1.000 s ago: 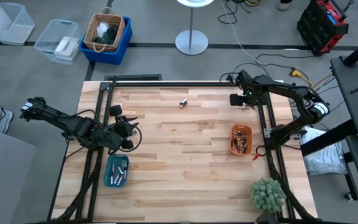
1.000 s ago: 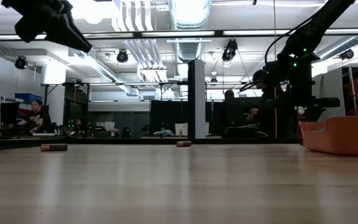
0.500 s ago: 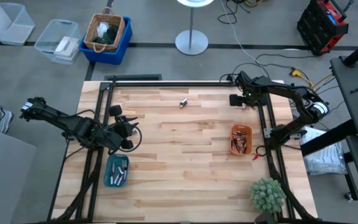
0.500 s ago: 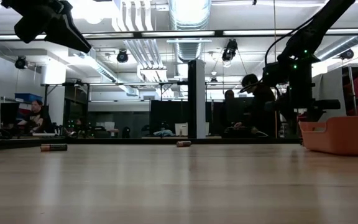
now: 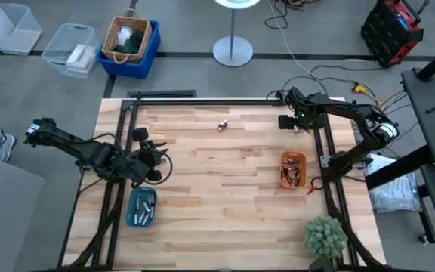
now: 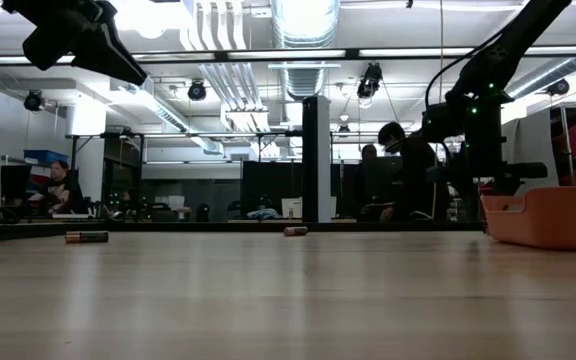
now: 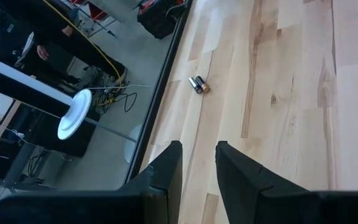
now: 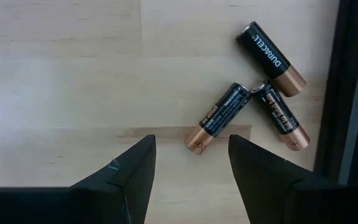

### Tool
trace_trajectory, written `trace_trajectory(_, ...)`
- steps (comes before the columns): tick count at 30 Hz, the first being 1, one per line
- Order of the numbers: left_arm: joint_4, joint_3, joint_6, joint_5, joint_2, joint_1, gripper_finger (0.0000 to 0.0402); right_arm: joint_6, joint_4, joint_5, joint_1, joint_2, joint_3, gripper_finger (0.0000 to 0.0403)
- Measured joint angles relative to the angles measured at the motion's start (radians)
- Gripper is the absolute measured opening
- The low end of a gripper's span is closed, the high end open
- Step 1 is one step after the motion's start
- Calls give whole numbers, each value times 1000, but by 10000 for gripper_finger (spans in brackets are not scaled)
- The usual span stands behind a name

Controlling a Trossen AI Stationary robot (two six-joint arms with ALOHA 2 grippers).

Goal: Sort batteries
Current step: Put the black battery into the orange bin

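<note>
The right gripper (image 8: 188,165) is hovering with fingers spread and empty, directly over three Duracell batteries (image 8: 219,116) clustered beside the table's far-right frame rail (image 8: 353,93), the nearest lying diagonally just beyond its fingertips.

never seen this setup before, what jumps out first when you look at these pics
Three black-and-copper batteries lie loose on the wood right under the right claw, which is open above them at the table's far right edge. Two colored trays already hold batteries: an orange tray on the right side and a teal tray near the front left, beside the left claw. A small pair of batteries sits alone near the far middle.
</note>
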Motion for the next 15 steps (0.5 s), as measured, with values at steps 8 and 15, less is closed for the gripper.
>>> trace_trajectory(8,0,0,0,-1,0,0,77,21,16,4,0,0,0,195)
trace_trajectory(15,0,0,0,-1,0,0,77,-23,13,15,2,0,-13,203)
